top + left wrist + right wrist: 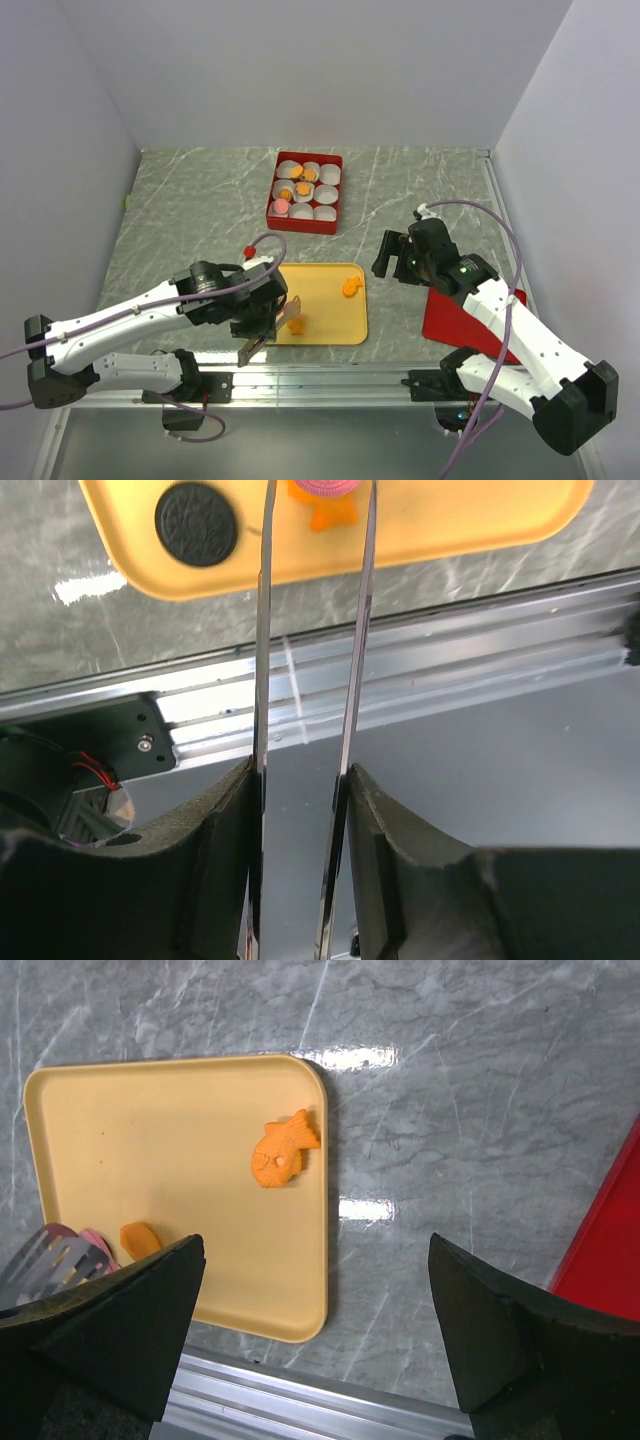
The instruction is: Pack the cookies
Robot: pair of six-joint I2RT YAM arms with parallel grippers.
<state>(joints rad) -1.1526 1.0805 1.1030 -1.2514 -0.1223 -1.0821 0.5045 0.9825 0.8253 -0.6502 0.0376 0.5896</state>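
Observation:
Cookies lie on a yellow tray [325,325]: an orange fish shape [350,288] [277,1155], an orange piece [297,323] [140,1238], a pink round [330,485] [95,1245] and a black round [197,523]. More cookies sit in white cups in a red box [300,221]. My left gripper [258,312] [300,780] is shut on metal tongs [262,630], whose tips straddle the pink round and orange piece at the tray's near left. I cannot tell whether the tongs pinch them. My right gripper [392,255] [315,1250] is wide open and empty, above the tray's right edge.
A red lid [465,322] [610,1250] lies flat on the right under the right arm. The aluminium rail [420,660] runs along the table's near edge just below the tray. White walls enclose the marble table [200,210].

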